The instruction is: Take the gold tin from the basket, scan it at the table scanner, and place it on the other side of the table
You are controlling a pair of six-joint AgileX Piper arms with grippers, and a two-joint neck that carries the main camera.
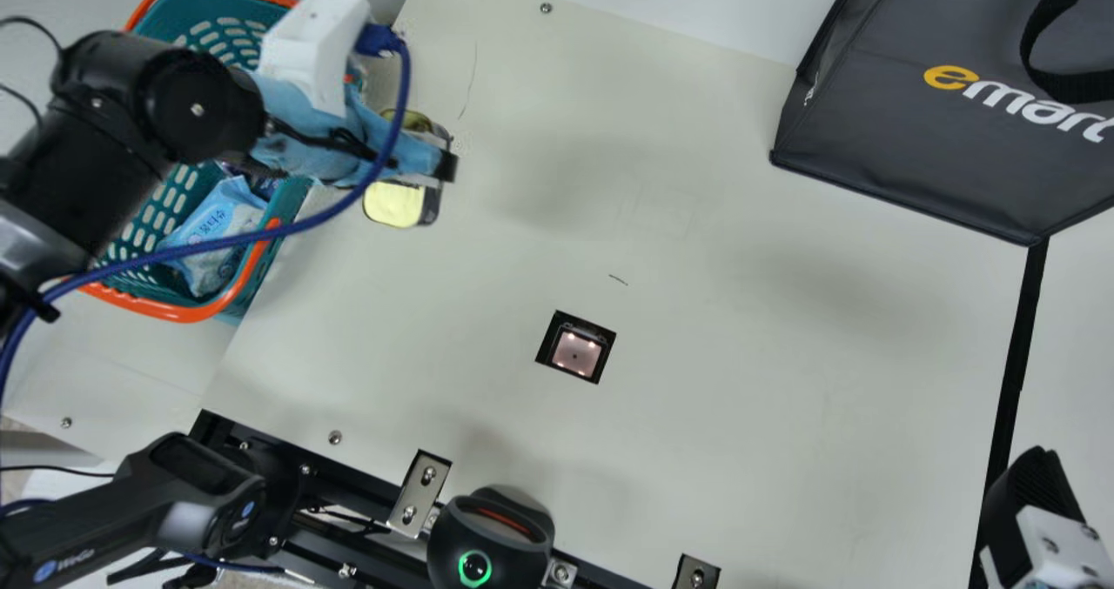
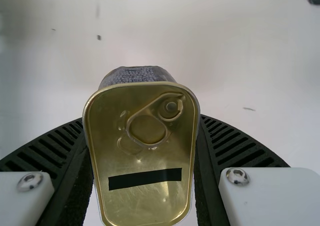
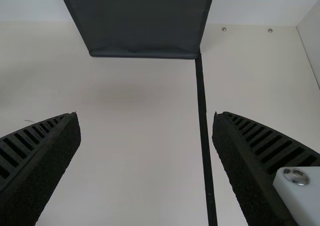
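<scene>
Clearly, L gripper [image 1: 444, 168] clamps shiny gold tin [image 2: 142, 203] w/ ring-pull [image 2: 171, 107] & 1 blk strip [image 2: 145, 179]; R gripper [image 1: 1036, 485] parted.

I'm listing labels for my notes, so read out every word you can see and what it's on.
"emart": dark bag.
Blue packet in the basket: too small.
Gold tin, side print: too small.
Black device, main view's lower left: too small.

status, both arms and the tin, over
Left gripper shut on gold tin, out of basket, short of scanner. Right gripper open. Dark bag near black strip may crowd far side.
</scene>
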